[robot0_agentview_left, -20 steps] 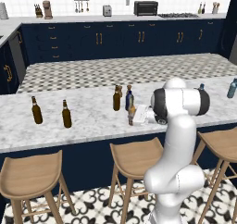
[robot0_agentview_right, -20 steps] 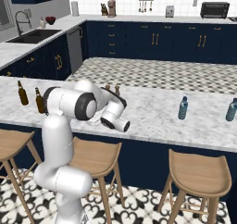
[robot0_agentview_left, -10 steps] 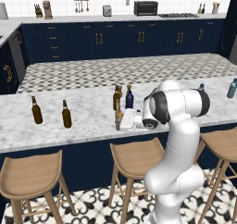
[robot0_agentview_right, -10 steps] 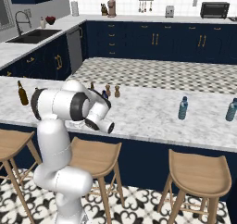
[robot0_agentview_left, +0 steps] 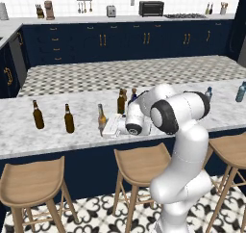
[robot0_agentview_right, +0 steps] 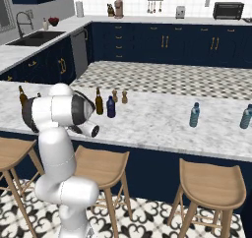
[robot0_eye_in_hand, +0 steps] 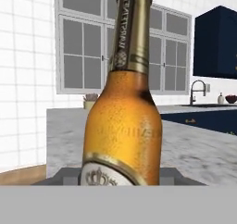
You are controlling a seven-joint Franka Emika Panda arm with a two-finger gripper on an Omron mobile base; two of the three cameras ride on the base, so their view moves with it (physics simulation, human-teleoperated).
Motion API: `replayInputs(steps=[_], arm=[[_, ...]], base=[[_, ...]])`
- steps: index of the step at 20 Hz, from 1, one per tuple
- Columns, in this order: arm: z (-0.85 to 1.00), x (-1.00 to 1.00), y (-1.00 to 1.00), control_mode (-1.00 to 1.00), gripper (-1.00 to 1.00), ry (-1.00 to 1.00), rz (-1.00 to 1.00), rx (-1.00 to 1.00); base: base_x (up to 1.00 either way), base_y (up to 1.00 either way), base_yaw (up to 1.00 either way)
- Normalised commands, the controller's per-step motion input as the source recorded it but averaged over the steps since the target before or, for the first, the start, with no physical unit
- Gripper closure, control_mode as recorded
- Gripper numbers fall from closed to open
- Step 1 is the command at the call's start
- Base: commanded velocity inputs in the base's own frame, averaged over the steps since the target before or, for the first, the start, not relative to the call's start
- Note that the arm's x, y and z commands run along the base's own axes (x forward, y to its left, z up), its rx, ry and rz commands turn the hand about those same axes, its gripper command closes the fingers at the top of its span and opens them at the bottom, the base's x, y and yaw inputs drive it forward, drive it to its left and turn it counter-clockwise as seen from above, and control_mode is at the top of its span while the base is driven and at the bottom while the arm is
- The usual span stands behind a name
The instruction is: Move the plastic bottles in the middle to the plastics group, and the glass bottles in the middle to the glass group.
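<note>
Hand view: hand [robot0_agentview_left: 106,129] pinches the amber bottle [robot0_eye_in_hand: 124,107] (transfer step), which next needs carrying left to the glass group [robot0_agentview_left: 53,116].

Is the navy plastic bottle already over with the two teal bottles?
No, the navy bottle stands mid-counter beside the dark brown bottle, far from the teal bottles.

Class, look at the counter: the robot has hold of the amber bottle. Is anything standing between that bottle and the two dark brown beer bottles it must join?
Nothing visible does. The gripper holds the amber bottle, and bare marble counter runs from it to the two beer bottles.
</note>
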Motion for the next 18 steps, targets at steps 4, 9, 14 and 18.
replayInputs(steps=[4, 9, 14, 18], arm=[[0.0, 0.1, 0.74, -1.0, 1.0, 0.0, 0.0, 0.0], [-0.01, 0.19, 0.36, -1.0, 1.0, 0.0, 0.0, 0.0], [-0.07, 0.26, 0.16, -1.0, 1.0, 0.0, 0.0, 0.0], [-0.18, 0.09, 0.0, -1.0, 1.0, 0.0, 0.0, 0.0]], base=[[0.0, 0.0, 0.0], [0.0, 0.0, 0.0], [0.0, 0.0, 0.0], [0.0, 0.0, 0.0]])
